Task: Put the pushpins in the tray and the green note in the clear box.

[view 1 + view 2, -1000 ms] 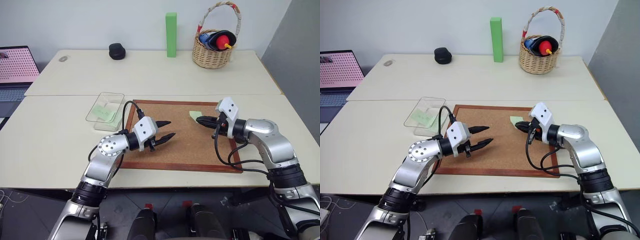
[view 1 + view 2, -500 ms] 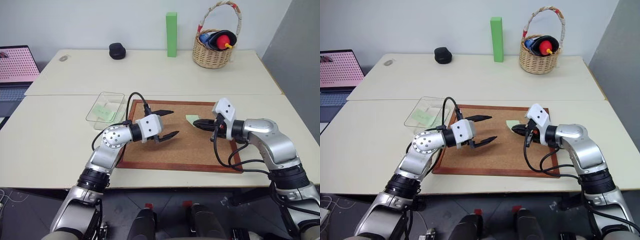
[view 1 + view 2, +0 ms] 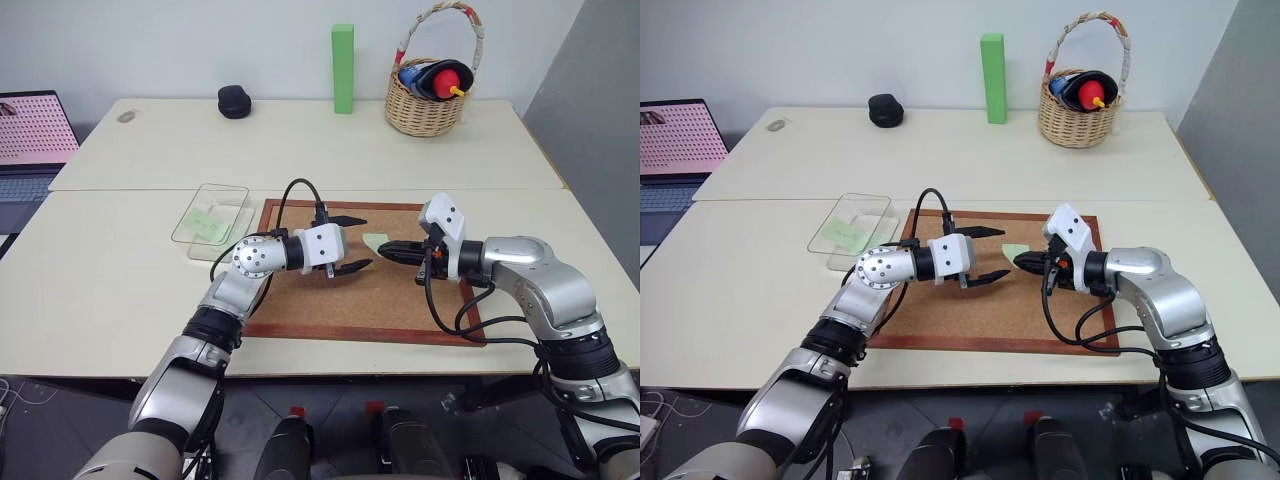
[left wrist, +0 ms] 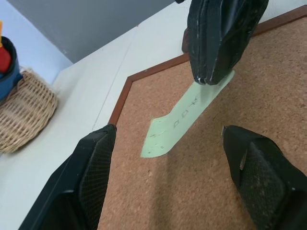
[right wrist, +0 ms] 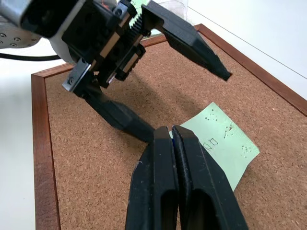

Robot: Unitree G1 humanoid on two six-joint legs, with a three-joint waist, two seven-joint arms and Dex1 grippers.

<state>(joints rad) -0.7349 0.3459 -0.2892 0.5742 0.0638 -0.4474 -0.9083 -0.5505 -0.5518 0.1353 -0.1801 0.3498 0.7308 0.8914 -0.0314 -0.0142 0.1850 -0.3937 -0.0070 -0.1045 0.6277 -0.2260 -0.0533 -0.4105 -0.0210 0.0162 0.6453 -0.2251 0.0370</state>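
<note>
At the far left edge a laptop sits with its screen lit. The clear box lies on the table just left of the cork board, and a pale green slip rests inside it.

The left gripper hangs over the left-centre of the cork board, pointing right, its two black fingers spread wide apart with nothing between them.

The green note is just right of the left gripper's fingertips, above the far half of the board. One end of it is pinched by the right gripper; the free end points toward the left gripper. In the left wrist view the note lies between the two open left fingers, touching neither.

The right gripper's fingers are pressed together on the note and point left.

On the far table stand a black object, an upright green block and, furthest right, a wicker basket.

The pushpins and the tray cannot be made out.
</note>
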